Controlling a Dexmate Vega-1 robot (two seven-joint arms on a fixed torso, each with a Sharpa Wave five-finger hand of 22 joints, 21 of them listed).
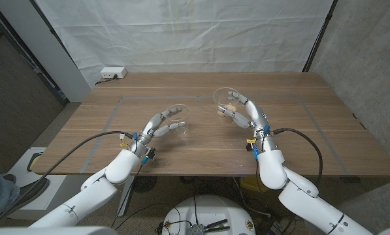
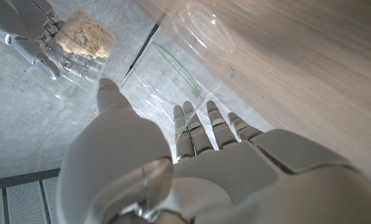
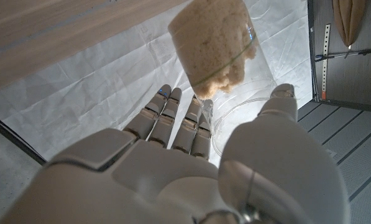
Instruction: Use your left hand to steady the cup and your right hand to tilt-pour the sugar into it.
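Sugar (image 3: 215,46) sits in a clear cup (image 1: 225,96) that the right hand (image 1: 242,112) holds up off the table (image 1: 292,137). The fingers (image 3: 173,121) of that hand wrap round the cup's side, with the thumb on the other side. This cup is about upright, and its open mouth looks up.

The empty cup (image 1: 178,116) is held in the left hand (image 1: 157,127). Its fingers (image 2: 201,121) and thumb close on its wall, so it is gripped and kept steady. It looks to be upright with its mouth up, between those fingers and the thumb.

The sugar cup is beside the empty cup, off to the right of it and higher up, with a gap between them. I think the right hand must carry its cup across that gap, over the empty cup's mouth, before the sugar can fall in. None has gone in yet, as far as I can tell.

The head view shows both cups and the gap. The right wrist view shows the sugar packed in one lump at the closed end of its cup. The left wrist view shows the empty cup has nothing in it.
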